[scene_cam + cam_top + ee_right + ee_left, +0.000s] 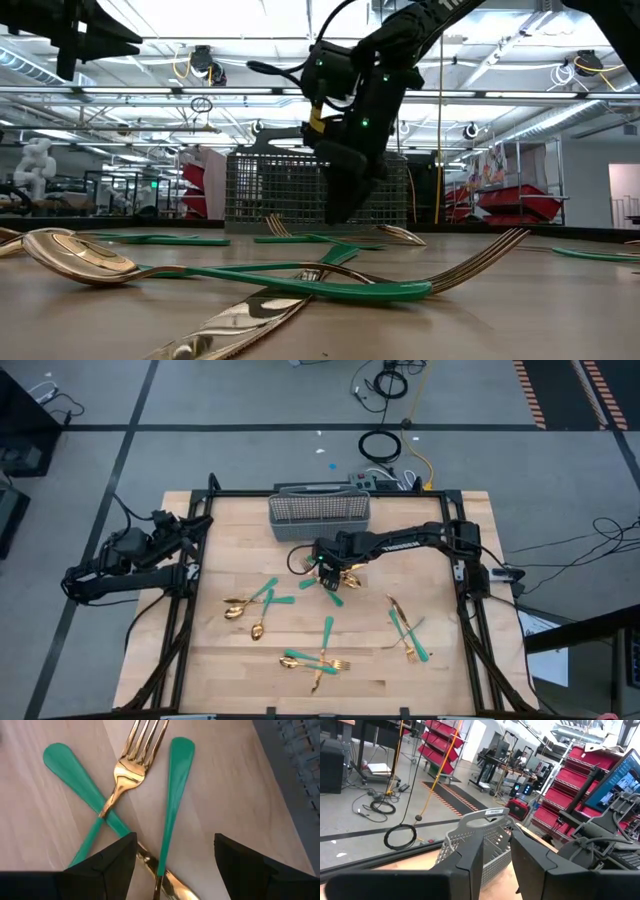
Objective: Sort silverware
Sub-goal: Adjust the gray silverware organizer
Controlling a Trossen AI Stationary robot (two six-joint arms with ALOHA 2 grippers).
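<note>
Near the middle of the desk, just in front of the grey wire-mesh basket (319, 516) that stands at the far edge, I have the right gripper (327, 567) hanging low over a small cluster of silverware (331, 584), its jaws spread wide and holding nothing. From the right wrist I see a fork (127, 767) with a gold head lying across a teal handle (80, 785), and a second teal handle (172, 795) running between my two dark fingers (107, 865), all flat on the wood. More pieces lie scattered over the desk: a group of spoons (248, 607) toward the left side, a crossed set (318, 658) near the front edge, and another few (407, 632) toward the right side. My left gripper (190, 528) waits off the far left corner of the desk, facing the basket; its jaws stand partly apart with nothing between them
</note>
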